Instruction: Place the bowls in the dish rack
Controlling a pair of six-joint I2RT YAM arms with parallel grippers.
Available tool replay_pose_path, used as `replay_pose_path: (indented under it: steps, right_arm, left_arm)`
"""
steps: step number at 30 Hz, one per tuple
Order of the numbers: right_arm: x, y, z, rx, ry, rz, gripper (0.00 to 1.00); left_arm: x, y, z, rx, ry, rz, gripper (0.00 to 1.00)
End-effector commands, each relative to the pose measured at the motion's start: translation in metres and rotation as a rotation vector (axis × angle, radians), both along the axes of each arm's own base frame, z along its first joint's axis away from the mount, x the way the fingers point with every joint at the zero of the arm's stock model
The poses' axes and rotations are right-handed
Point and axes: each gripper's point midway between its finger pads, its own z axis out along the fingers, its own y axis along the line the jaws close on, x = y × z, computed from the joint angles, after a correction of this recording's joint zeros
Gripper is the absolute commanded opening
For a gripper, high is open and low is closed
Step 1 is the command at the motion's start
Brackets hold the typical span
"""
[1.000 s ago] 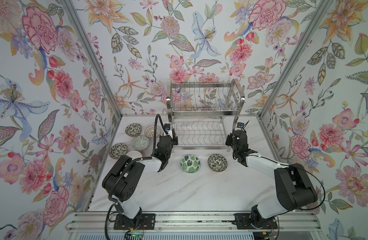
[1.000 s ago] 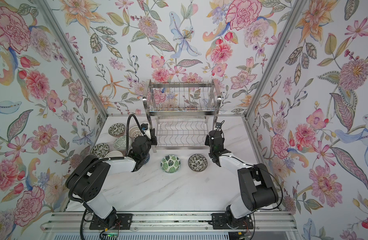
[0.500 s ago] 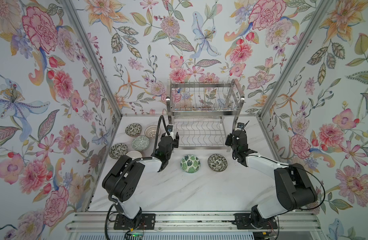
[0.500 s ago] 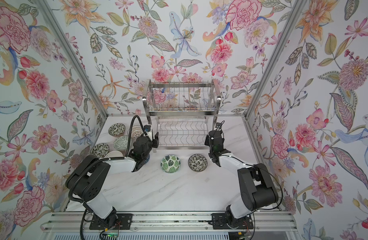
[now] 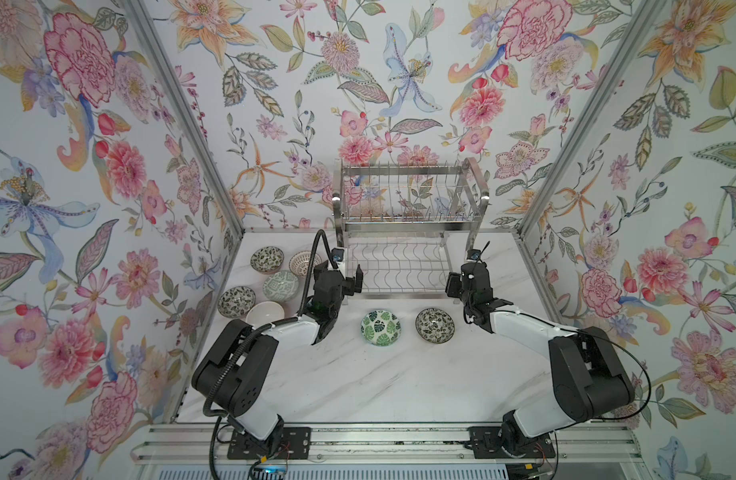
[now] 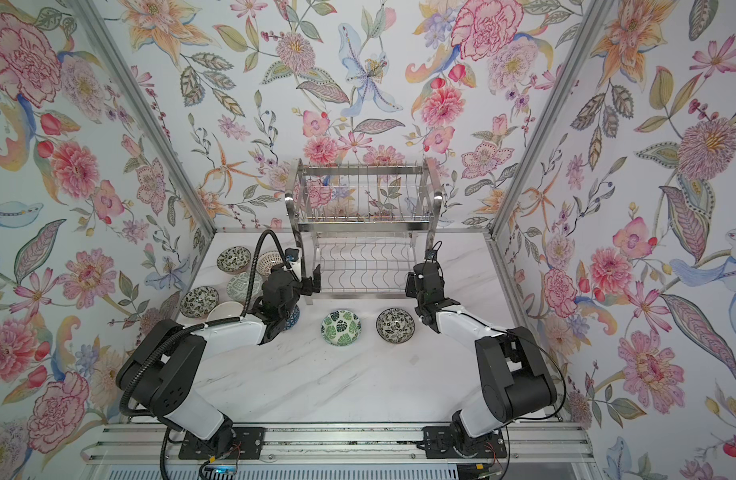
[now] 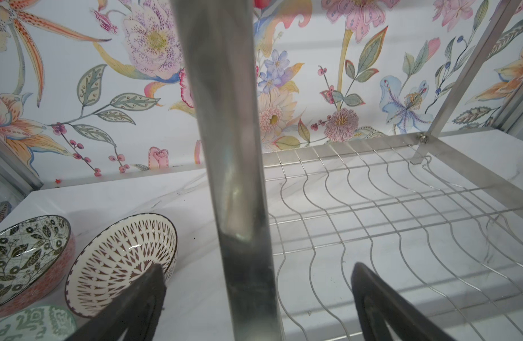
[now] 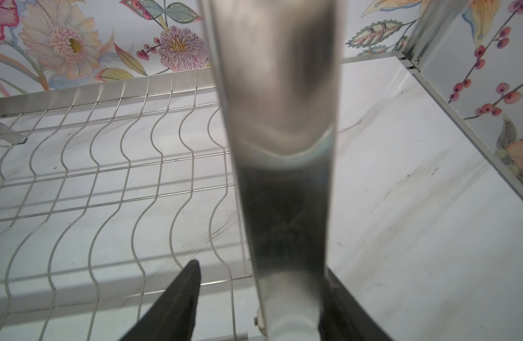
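The dish rack (image 5: pixel 403 266) (image 6: pixel 360 262) stands at the back of the marble table with both tiers bare. My left gripper (image 5: pixel 349 281) (image 7: pixel 257 265) is open, its fingers wide apart either side of the rack's left front leg (image 7: pixel 230 147). My right gripper (image 5: pixel 455 286) (image 8: pixel 261 265) is open around the right front leg (image 8: pixel 278 118), with one finger close against it. A green-leaf bowl (image 5: pixel 380 327) and a black-and-white floral bowl (image 5: pixel 434 325) sit in front of the rack. Several more bowls (image 5: pixel 280 286) cluster at the left. A blue-patterned bowl (image 6: pixel 292 318) peeks from under my left arm.
The brown lattice bowl (image 7: pixel 121 262) and a floral bowl (image 7: pixel 24 257) lie just left of the left leg. Flowered walls close in three sides. A metal rail (image 5: pixel 358 444) runs along the front edge. Bare marble (image 5: pixel 399 382) lies between the arms.
Both grippers' jaws have spread apart around the rack's front legs, the left more widely. The arms, the rack and the bowls have hardly moved.
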Motion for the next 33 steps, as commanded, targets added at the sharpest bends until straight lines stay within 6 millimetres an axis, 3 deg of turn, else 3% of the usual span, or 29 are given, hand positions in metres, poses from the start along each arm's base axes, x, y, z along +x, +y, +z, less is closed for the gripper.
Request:
replay_pose_path:
  steps: [1,2,4,7,14,17,22,27,33]
  right_arm:
    - [-0.006,0.0,0.017,-0.019,-0.009,0.021,0.71]
    - [-0.009,0.0,0.018,-0.021,-0.008,0.025,0.75]
    - [-0.014,-0.002,0.019,-0.031,-0.001,0.031,0.88]
    - [-0.021,-0.004,0.023,-0.041,0.014,0.034,0.99]
    - [-0.041,-0.003,0.035,-0.087,0.09,0.03,0.99]
    - [-0.054,0.008,0.036,-0.117,0.114,0.062,0.99]
    - [-0.078,0.043,0.023,-0.168,0.164,0.168,0.99]
    - [-0.096,0.073,0.008,-0.109,0.214,0.237,0.99]
    - [-0.112,0.104,-0.024,-0.045,0.296,0.297,0.99]
  left_arm:
    - [-0.01,0.007,-0.004,0.019,0.044,0.016,0.99]
    - [-0.013,0.009,0.007,0.007,0.026,0.017,0.99]
    - [-0.017,0.012,0.01,0.012,0.034,0.023,0.99]
    - [-0.025,0.018,0.016,0.016,0.038,0.03,0.99]
    - [-0.044,0.025,0.014,0.016,0.099,0.023,0.99]
    - [-0.056,0.023,0.011,-0.02,0.127,-0.011,0.99]
    - [-0.079,0.003,0.015,-0.1,0.15,-0.133,0.99]
    - [-0.104,-0.028,0.019,-0.15,0.113,-0.278,0.99]
    - [-0.118,-0.053,0.006,-0.142,0.132,-0.352,0.99]
